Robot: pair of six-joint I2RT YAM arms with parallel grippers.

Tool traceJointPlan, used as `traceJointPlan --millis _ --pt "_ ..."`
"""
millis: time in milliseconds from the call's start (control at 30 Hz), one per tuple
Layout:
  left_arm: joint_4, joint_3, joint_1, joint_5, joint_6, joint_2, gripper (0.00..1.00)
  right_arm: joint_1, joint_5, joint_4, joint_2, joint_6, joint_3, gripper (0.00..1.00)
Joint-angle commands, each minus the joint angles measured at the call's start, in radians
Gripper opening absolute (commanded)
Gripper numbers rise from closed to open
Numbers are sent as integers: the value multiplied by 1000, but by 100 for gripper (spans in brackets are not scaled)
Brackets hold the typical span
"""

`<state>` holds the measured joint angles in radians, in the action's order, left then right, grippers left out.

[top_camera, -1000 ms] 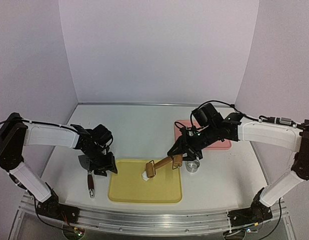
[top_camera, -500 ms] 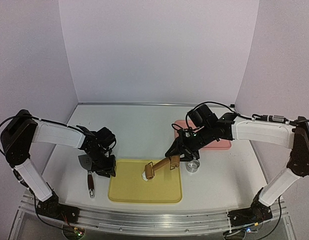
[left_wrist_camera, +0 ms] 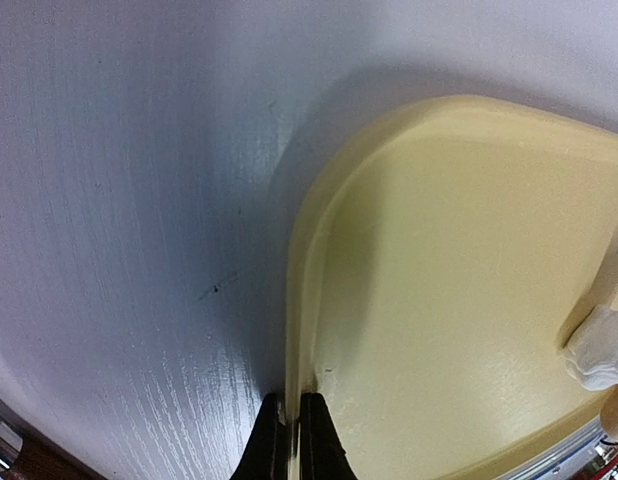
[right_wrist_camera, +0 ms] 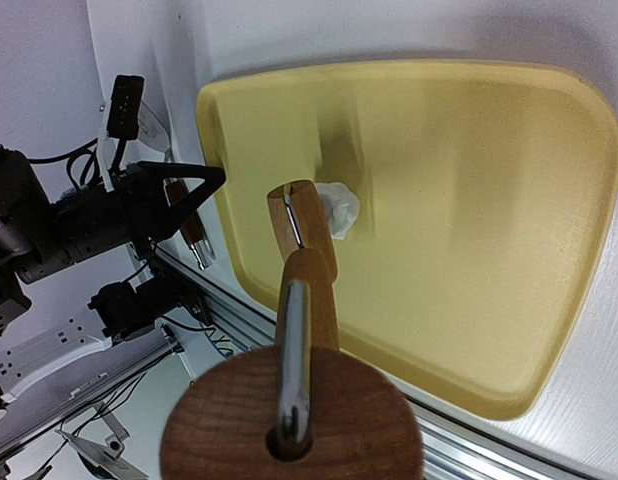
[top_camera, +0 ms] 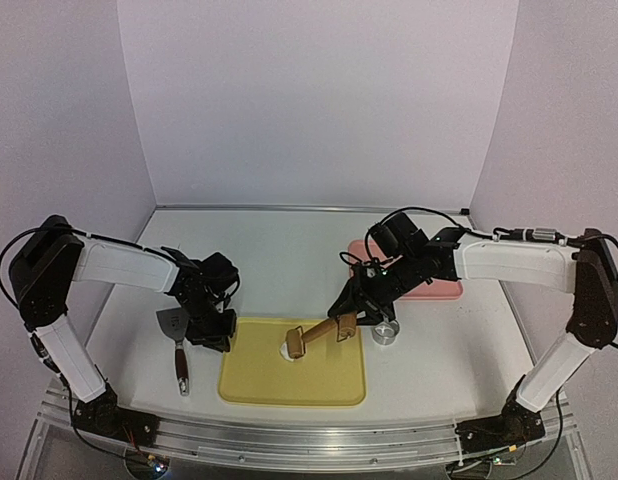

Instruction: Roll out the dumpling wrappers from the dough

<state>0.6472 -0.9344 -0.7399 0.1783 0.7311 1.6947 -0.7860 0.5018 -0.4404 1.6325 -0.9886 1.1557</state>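
Right tool point(top_camera: 349, 320) on roller point(top_camera: 311, 337), dough point(right_wrist_camera: 340, 207) half hidden

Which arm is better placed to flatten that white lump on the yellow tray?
The right arm: its jaws hold the wooden roller, whose drum sits on the irregular white dough lump. The left arm has its jaws shut on the rim of the rectangular yellow tray, likely steadying it.

yellow tray point(top_camera: 319, 385) sits front-centre on the white table point(top_camera: 269, 240), metal spatula point(top_camera: 176, 348) with brown wooden handle lies just left of it with blade pointing away, metal ring cutter point(top_camera: 386, 333) just off its right edge, pink tray point(top_camera: 441, 289) further back right, partly hidden
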Motion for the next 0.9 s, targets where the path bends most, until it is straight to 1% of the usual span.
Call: traceJointPlan --millis 0,233,667,867 --pt "19 -21 -13 -47 3 56 0 -5 -16 -50 21 21 50 0" --pt "32 -37 -16 -57 -1 66 0 -4 -56 -171 35 76 73 0" --pt "13 -43 -34 -51 -18 52 0 -17 -70 -175 63 102 85 0" --pt "-1 -53 -49 -42 -30 59 0 -42 -99 -178 92 102 90 0"
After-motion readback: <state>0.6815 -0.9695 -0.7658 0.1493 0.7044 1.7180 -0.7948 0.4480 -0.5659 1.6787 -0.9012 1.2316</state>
